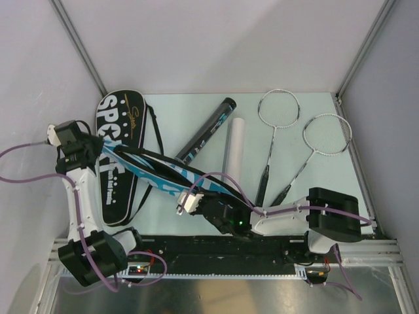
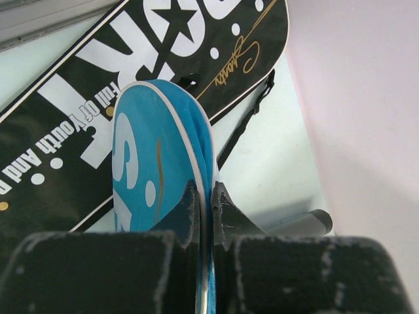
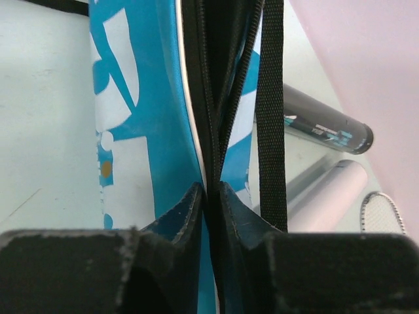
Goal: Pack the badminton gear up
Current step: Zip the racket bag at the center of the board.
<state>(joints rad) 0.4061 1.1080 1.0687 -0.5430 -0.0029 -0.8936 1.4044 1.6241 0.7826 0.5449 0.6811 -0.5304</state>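
Clearly gripping the blue cover at one end and partway along its edge. With the left gripper, pinching the rounded blue end tight between the two fingers, on edge above the black cover. With the right gripper, nipping the blue cover partway along its black zip edge, jaws drawn in on the fabric, with a black strap running just to the right of the fingers.

Holding the blue cover slung diagonally across the front left of the table, from upper left down toward the middle, and crossing the right side of the black cover. Lying flat at the left, that black cover, white "SPORT" lettering up, one end near the back wall.

Just behind the blue cover, lying slantwise, a black tube; just beside it to the right, a white tube, roughly in line with the table's side edges. Farther right, flat on the table, a racket and a second racket, heads toward the back and apart, handles angled toward the near edge and close together.

Cannot tell whether anything sits inside the blue cover.
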